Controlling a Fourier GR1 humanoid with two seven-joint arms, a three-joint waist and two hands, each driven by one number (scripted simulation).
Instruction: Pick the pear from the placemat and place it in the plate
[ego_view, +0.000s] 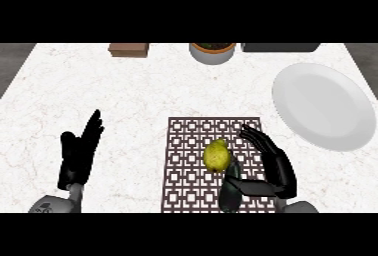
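In the head view, a yellow-green pear (216, 155) is seen lying on a dark patterned placemat (184, 150) spread on the pale marbled worktop (133, 90). The right hand (275, 170) is placed over the mat just beside the pear, its fingers spread open and a dark eggplant held below the fruit. The left hand (80, 152) is held open with straight fingers over the bare worktop at the left, well apart from the mat. A white plate (325, 105) is set to the right. A brown box (128, 49), a potted plant (212, 51) and a dark object (280, 47) are lined along the far edge.
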